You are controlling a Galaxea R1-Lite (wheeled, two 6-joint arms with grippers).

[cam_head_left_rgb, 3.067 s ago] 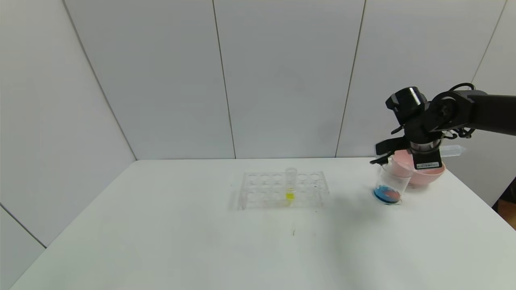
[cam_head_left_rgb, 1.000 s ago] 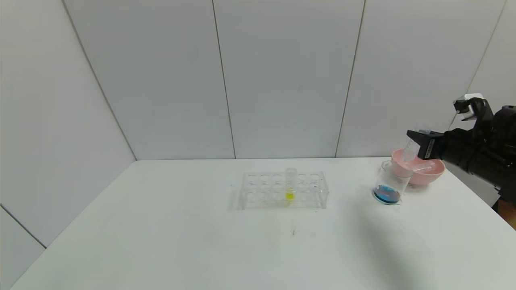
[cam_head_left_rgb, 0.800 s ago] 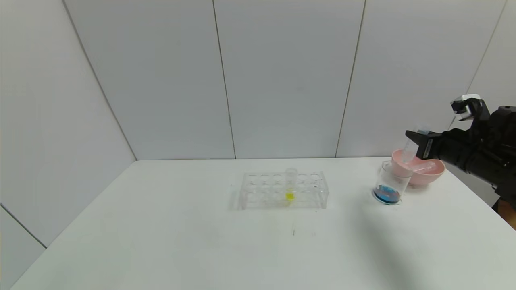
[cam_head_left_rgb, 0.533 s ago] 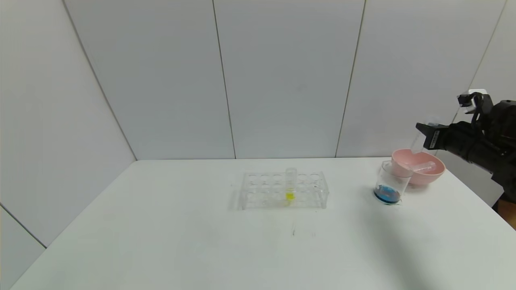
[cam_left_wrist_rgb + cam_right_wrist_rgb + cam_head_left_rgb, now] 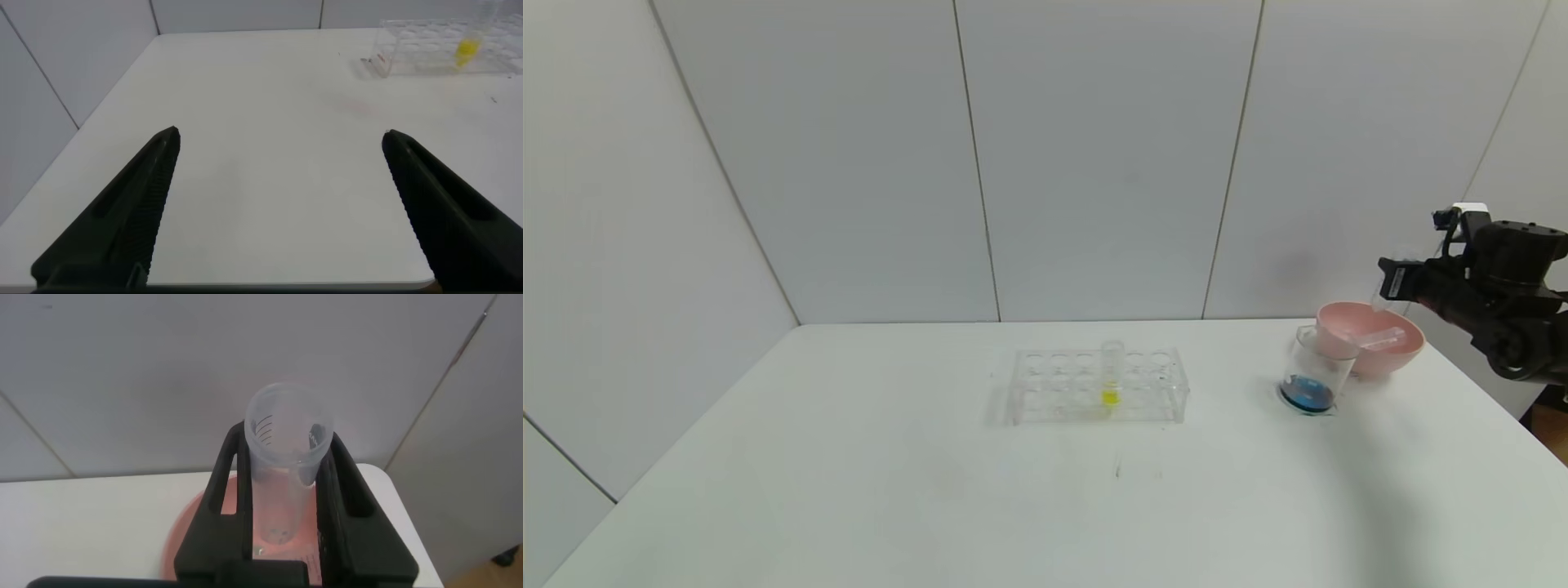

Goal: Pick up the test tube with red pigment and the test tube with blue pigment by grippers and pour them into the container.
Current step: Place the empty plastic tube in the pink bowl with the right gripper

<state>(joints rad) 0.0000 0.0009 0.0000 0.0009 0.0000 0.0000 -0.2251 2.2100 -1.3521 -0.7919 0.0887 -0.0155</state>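
The small clear glass beaker with a pouring lip [image 5: 1313,371] stood at the table's three o'clock side and held dark blue liquid at its bottom, with no separate red showing, so both pigments had probably gone in. The black two-fingered right gripper [image 5: 1390,282] hovered above the pink plastic bowl [image 5: 1372,336], just past the beaker toward two o'clock, clenched on a short clear round-bottomed plastic tube [image 5: 286,469] that looked empty; which pigment it had carried could not be told. Another emptied clear tube [image 5: 1378,337] lay inside the bowl. What seemed left was dropping the held tube into that bowl. The clear many-holed rack [image 5: 1094,385] at centre kept only the yellow-liquid tube [image 5: 1111,377]. The left gripper [image 5: 278,212] idled with fingers spread wide, holding nothing, well above the table's near edge.
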